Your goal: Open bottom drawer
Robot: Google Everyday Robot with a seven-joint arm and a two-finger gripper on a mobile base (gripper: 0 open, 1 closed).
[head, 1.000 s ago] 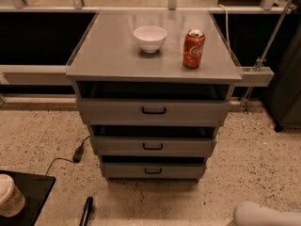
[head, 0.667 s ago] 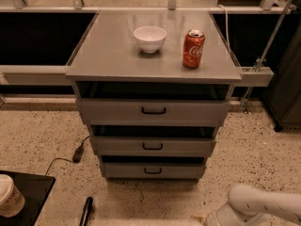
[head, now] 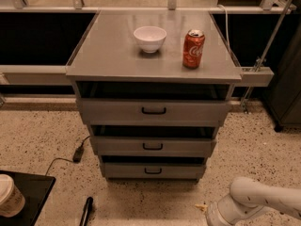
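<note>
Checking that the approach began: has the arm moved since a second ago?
Yes. The arm has reached leftward from the lower right corner toward the bottom drawer; a yellowish fingertip of its tool shows.

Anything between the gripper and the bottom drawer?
Camera view: only speckled floor lies between the gripper, at the bottom right edge, and the bottom drawer.

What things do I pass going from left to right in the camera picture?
A paper cup → black plug on the floor → white bowl → red soda can → white robot arm. The gripper's yellowish fingertip just shows beside the arm, bottom right.
</note>
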